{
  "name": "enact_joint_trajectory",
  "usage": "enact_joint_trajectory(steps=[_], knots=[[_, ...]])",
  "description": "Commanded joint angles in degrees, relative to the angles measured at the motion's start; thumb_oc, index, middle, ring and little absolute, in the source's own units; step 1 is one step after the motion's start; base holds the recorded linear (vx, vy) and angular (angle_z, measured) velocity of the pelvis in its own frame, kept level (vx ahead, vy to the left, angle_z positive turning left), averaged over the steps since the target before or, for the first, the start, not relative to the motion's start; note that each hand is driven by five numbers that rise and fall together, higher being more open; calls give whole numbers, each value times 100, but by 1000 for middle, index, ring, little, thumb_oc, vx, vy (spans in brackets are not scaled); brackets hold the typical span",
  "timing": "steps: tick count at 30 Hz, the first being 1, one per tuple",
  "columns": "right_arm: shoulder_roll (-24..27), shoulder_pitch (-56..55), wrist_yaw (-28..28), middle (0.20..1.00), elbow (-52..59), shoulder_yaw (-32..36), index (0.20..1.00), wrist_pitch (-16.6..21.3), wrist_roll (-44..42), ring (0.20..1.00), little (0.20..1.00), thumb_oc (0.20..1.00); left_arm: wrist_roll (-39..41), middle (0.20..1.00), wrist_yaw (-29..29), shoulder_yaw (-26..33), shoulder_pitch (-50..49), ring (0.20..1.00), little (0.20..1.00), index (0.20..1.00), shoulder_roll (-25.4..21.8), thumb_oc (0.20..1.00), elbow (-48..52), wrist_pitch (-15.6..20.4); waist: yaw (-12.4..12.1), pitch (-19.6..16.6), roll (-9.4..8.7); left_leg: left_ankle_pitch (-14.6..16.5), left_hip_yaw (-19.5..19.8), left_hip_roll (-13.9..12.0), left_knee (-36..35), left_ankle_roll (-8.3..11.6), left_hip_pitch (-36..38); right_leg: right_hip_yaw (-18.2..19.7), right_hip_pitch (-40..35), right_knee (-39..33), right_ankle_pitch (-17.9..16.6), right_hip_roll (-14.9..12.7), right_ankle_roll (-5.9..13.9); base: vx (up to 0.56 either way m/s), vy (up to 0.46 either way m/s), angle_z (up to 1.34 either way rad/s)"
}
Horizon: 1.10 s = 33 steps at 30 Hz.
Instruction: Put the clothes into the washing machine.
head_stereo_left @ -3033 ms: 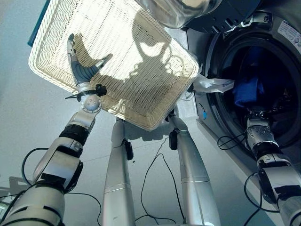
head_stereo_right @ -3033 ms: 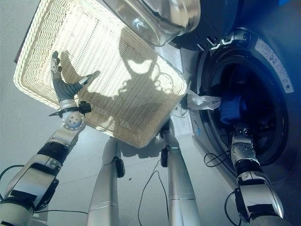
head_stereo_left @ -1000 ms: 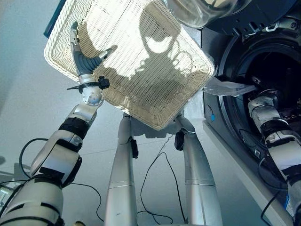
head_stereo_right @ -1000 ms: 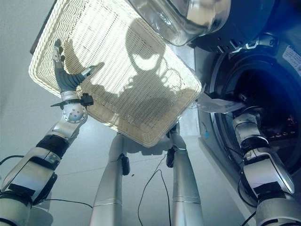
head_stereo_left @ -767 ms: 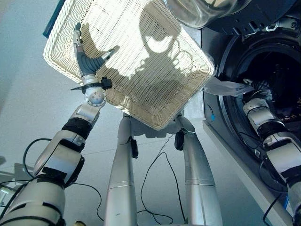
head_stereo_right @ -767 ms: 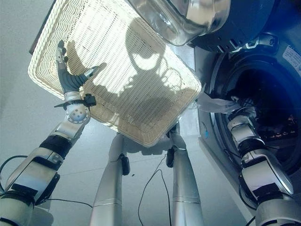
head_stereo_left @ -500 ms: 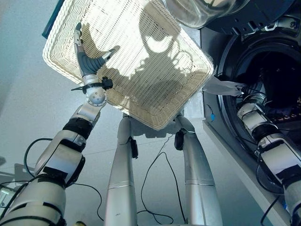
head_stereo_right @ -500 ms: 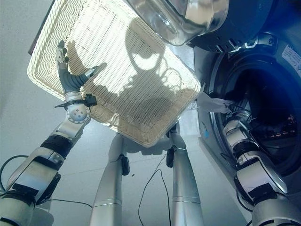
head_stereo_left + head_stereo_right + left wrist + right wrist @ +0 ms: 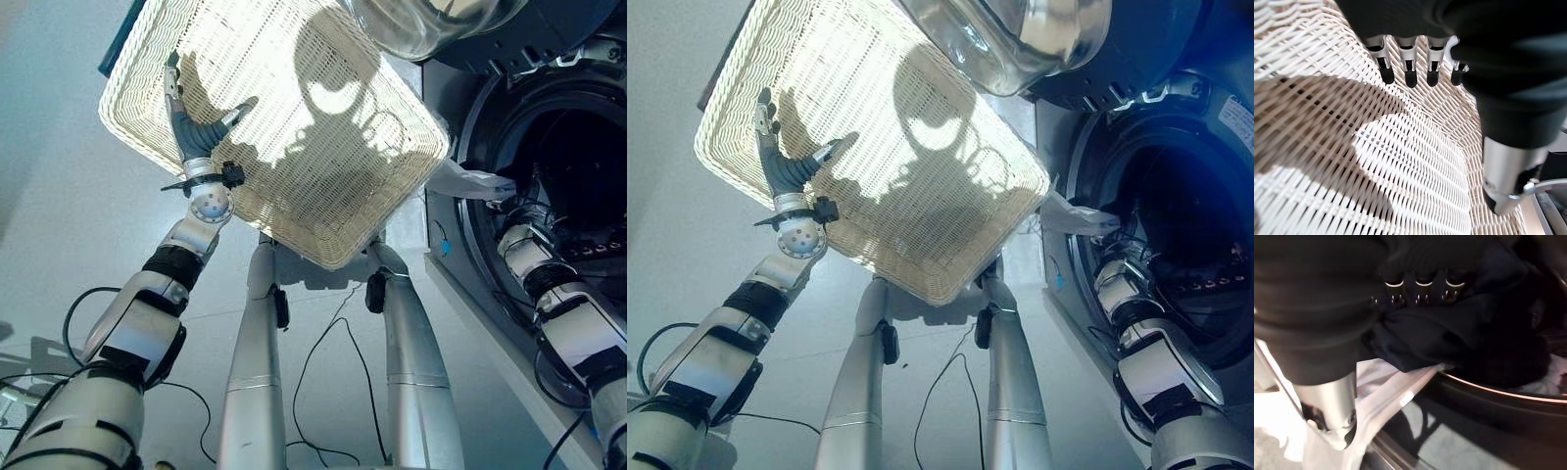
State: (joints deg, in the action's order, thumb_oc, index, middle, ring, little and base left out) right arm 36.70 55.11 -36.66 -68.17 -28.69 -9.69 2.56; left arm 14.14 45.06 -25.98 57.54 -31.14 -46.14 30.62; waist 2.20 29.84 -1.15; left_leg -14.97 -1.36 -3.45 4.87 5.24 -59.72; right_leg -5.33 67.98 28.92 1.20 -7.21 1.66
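The washing machine's round opening (image 9: 578, 166) is on the right. A white cloth (image 9: 468, 181) hangs out over its left rim. My right hand (image 9: 1420, 286) is at that rim with straight fingers over a dark blue garment (image 9: 1440, 333) inside the drum. The white cloth (image 9: 1386, 396) trails past its thumb. My left hand (image 9: 196, 132) is open with spread fingers (image 9: 1408, 73) over the woven bottom of the white wicker basket (image 9: 323, 257), holding nothing.
The machine's glass door (image 9: 421, 20) stands swung open above the basket's far corner. The basket sits raised above the pale floor (image 9: 59, 255) left of the machine's front panel (image 9: 460, 294).
My right arm has drawn back from deep in the drum to its left rim beside the white cloth. The view has shifted slightly. The left hand stays open over the basket.
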Motion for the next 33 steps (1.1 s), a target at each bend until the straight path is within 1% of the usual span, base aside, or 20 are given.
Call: enact_joint_trajectory(steps=[1, 2, 3, 6, 8, 12, 13, 14, 15, 16, 23, 29, 33], knots=[[-145, -280, 552, 1000, -415, -133, 1000, -352, -413, 1000, 1000, 1000, -369, 1000, 122, 239, 209, 1000, 1000, 1000, 208, 1000, 83, 138, 72, -4, 298, 704, -259, 168, 847, 122, -233, -95, -401, -1589, -1238, 242, 669, 0, 0, 0], [-147, -259, 537, 1000, -428, -125, 1000, -359, -446, 1000, 1000, 1000, -378, 1000, 121, 238, 209, 1000, 1000, 1000, 219, 1000, 74, 150, 66, -4, 307, 701, -255, 169, 844, 123, -238, -94, -393, -1589, -1239, 240, 669, 0, 0, 0], [-154, -129, 641, 1000, -469, -114, 1000, -447, -389, 1000, 1000, 1000, -388, 1000, 139, 216, 211, 1000, 1000, 1000, 265, 1000, 84, 152, 42, -4, 353, 686, -246, 177, 829, 126, -250, -91, -374, -1590, -1247, 234, 667, 0, 0, 0], [-204, -73, 616, 1000, -475, -112, 1000, -472, -331, 1000, 1000, 1000, -433, 1000, 170, 221, 194, 1000, 1000, 1000, 317, 1000, 105, 145, 26, -4, 384, 683, -233, 189, 835, 128, -276, -80, -344, -1583, -1244, 234, 663, 0, 0, 0], [-265, 6, 745, 1000, -458, -160, 1000, -625, -176, 1000, 1000, 1000, -451, 1000, 179, 240, 169, 1000, 1000, 1000, 352, 1000, 137, 137, 1, -4, 409, 674, -226, 192, 833, 130, -289, -95, -336, -1569, -1233, 231, 655, 0, 0, 0], [-335, 92, 872, 1000, -487, -290, 1000, -747, -36, 1000, 1000, 1000, -449, 1000, 176, 234, 191, 1000, 1000, 1000, 387, 1000, 149, 123, -31, -4, 446, 653, -228, 202, 824, 132, -299, -112, -340, -1573, -1221, 224, 649, 0, 0, 0], [-352, 123, 947, 940, -503, -308, 940, -796, 64, 940, 940, 940, -457, 1000, 174, 239, 207, 1000, 1000, 1000, 391, 1000, 155, 110, -38, -4, 449, 651, -221, 202, 817, 133, -305, -116, -338, -1580, -1220, 224, 649, 0, 0, 0], [-376, 146, 1007, 545, -537, -340, 545, -799, 116, 545, 545, 545, -469, 1000, 187, 236, 201, 1000, 1000, 1000, 405, 1000, 149, 132, -47, -4, 458, 642, -223, 199, 815, 133, -320, -130, -324, -1573, -1224, 219, 647, 0, 0, 0], [-380, 152, 996, 464, -539, -354, 464, -806, 97, 464, 464, 464, -467, 1000, 190, 234, 202, 1000, 1000, 1000, 408, 1000, 150, 134, -48, -4, 463, 638, -224, 199, 815, 134, -325, -131, -319, -1573, -1225, 218, 646, 0, 0, 0], [-387, 164, 978, 200, -541, -370, 200, -819, 90, 200, 200, 200, -464, 1000, 195, 229, 201, 1000, 1000, 1000, 416, 1000, 150, 141, -51, -4, 471, 634, -223, 202, 818, 136, -329, -129, -314, -1576, -1229, 216, 643, 0, 0, 0], [-428, 318, 1209, 200, -605, -524, 200, -1047, 562, 200, 200, 200, -496, 1000, 205, 229, 185, 1000, 1000, 1000, 478, 1000, 228, 131, -84, -4, 521, 618, -214, 224, 824, 136, -355, -128, -293, -1581, -1234, 221, 630, 2, 2, 1], [-420, 332, 1297, 200, -615, -620, 200, -1086, 859, 200, 200, 200, -500, 1000, 203, 239, 164, 1000, 1000, 1000, 486, 1000, 257, 170, -95, -4, 524, 599, -214, 218, 832, 133, -389, -127, -270, -1566, -1230, 227, 623, 1, 1, 1], [-421, 294, 1301, 200, -636, -668, 200, -1113, 849, 200, 200, 200, -515, 1000, 223, 225, 150, 1000, 1000, 1000, 488, 1000, 305, 161, -105, -4, 514, 587, -217, 220, 825, 130, -401, -135, -274, -1566, -1229, 232, 621, 0, 0, 0]])
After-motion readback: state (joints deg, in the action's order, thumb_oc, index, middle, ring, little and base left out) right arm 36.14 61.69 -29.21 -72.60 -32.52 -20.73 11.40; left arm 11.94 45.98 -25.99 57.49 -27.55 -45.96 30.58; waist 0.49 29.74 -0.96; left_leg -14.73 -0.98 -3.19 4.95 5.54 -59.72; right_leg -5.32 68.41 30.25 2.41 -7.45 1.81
